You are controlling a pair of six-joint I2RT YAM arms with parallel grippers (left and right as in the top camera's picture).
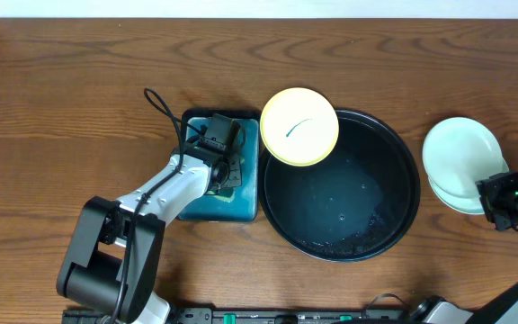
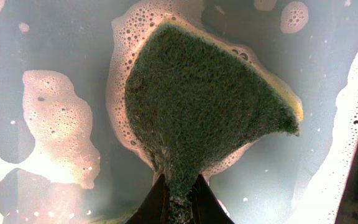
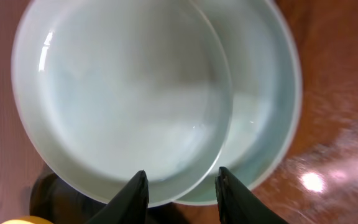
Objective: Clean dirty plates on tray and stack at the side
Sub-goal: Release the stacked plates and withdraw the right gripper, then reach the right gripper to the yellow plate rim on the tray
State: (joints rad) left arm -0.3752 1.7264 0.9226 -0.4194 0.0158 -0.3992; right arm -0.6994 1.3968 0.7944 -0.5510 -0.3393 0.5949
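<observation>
Yellow and teal-smeared, the dirty plate (image 1: 299, 126) perches on the far-left rim of the tray (image 1: 394, 216) and could slide off under scrubbing, while the left end effector (image 2: 178, 190) pinches the sponge (image 2: 197, 112) and the right end effector (image 3: 180, 186), jaws parted, might knock the offset mint plates (image 3: 123, 93) stacked on the table to the right.

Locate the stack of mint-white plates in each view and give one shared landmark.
Overhead: the mint-white plates lie at the right edge, on the table beyond the tray.
Left wrist: not in it.
Right wrist: they fill the picture.
Landmark: the right claw, at the stack's rim in both.
</observation>
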